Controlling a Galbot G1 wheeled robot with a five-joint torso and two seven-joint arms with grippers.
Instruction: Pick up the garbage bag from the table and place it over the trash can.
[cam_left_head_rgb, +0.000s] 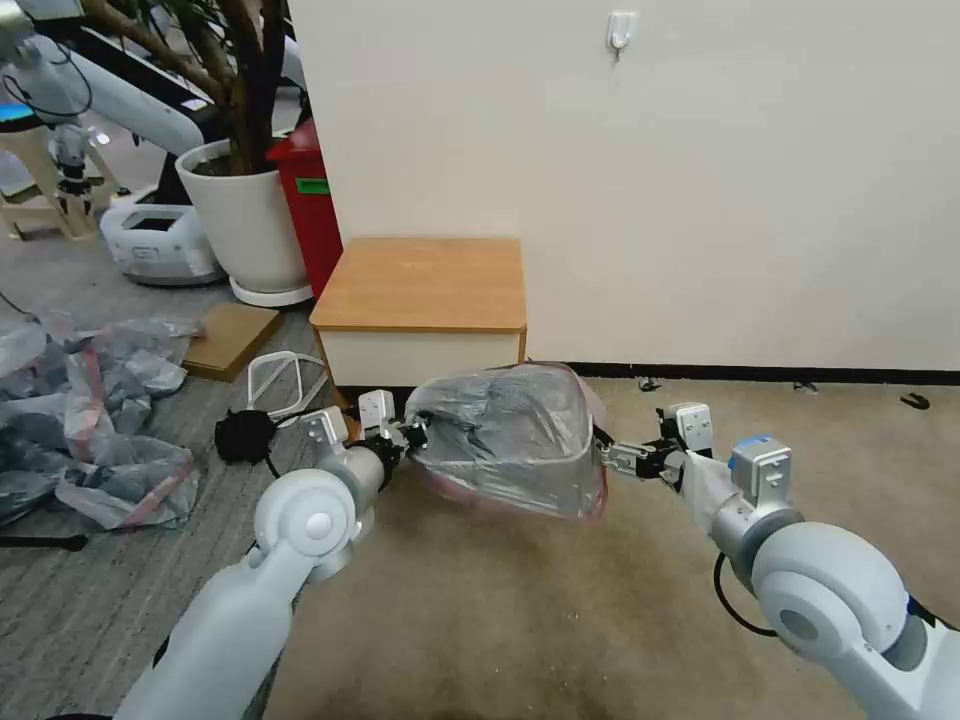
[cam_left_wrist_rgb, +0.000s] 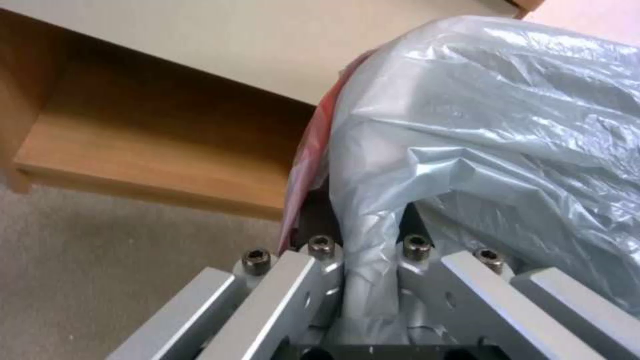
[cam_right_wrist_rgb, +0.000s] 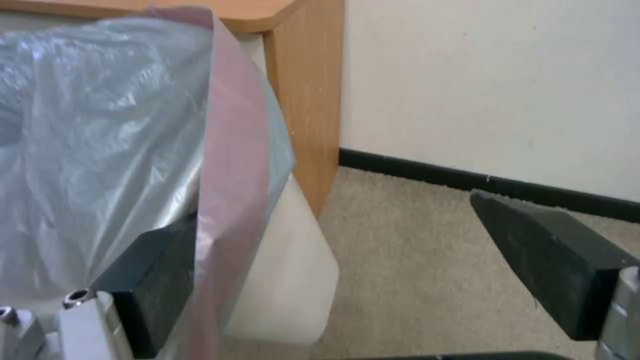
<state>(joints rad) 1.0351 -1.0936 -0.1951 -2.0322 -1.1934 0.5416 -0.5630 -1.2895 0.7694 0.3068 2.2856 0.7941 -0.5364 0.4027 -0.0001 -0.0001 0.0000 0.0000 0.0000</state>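
Garbage bag (cam_left_head_rgb: 510, 440): draped over your trash can (cam_right_wrist_rgb: 287, 280).
Left gripper (cam_left_head_rgb: 412, 436): clenched on its film.
Right gripper (cam_left_head_rgb: 612, 458): released.
Left: yet to let go.

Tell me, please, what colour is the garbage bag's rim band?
Pink-red, on the thin translucent grey plastic garbage bag; right wrist view shows it best.

We see the bag (cam_left_head_rgb: 510, 440) as thin, glossy, crinkled grey plastic with a pink band; the surface (cam_left_head_rgb: 425, 283) is smooth matt wood, and the floor (cam_left_head_rgb: 560, 620) rough carpet.
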